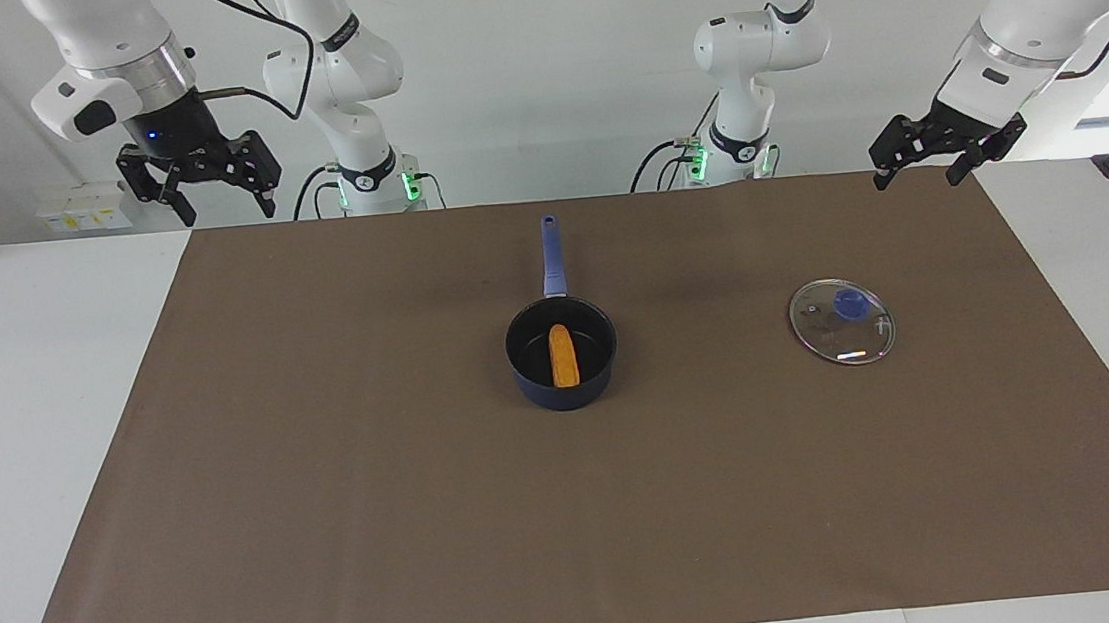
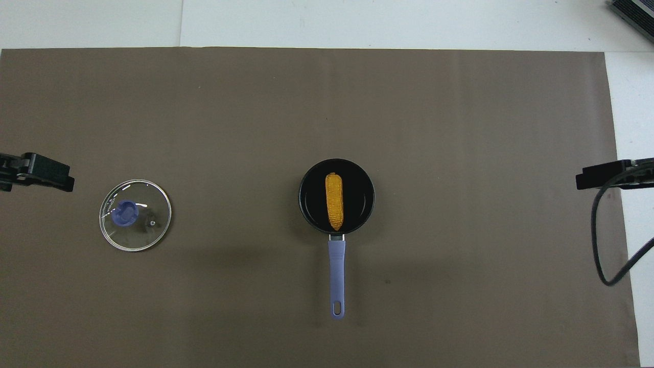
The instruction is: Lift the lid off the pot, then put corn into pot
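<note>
The navy pot stands mid-table with its long handle toward the robots. The orange-yellow corn lies inside it. The glass lid with its blue knob rests flat on the mat toward the left arm's end, apart from the pot. My left gripper hangs open and empty over the mat's edge at that end. My right gripper is raised, open and empty, over the mat's edge at the right arm's end.
A brown mat covers most of the white table. Both arm bases stand at the table's robot end. A black cable loops down from the right arm.
</note>
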Controlling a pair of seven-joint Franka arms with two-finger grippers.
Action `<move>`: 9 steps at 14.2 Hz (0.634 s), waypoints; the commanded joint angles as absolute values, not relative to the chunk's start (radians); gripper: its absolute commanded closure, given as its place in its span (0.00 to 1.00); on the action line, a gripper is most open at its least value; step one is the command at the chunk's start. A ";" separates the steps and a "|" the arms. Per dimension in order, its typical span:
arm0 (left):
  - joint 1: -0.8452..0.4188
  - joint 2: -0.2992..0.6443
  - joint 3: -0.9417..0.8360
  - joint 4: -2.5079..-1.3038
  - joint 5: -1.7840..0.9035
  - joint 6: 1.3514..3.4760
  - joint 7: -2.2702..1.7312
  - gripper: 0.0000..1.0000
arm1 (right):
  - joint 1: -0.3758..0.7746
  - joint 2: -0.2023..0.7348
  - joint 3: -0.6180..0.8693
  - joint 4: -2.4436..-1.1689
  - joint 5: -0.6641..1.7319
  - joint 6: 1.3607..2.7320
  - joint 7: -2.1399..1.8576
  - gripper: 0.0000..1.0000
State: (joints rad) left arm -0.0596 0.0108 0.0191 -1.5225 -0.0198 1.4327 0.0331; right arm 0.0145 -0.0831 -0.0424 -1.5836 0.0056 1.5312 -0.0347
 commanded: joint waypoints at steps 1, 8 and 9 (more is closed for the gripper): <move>-0.055 0.017 0.018 -1.503 -0.011 1.408 0.041 0.00 | -0.009 -0.072 -0.037 -1.526 0.006 1.489 -0.068 0.00; -0.055 0.018 0.018 -1.503 -0.011 1.408 0.041 0.00 | -0.008 -0.090 -0.037 -1.557 -0.003 1.502 -0.061 0.00; -0.055 0.018 0.018 -1.503 -0.011 1.408 0.041 0.00 | -0.008 -0.094 -0.037 -1.563 -0.002 1.505 -0.061 0.00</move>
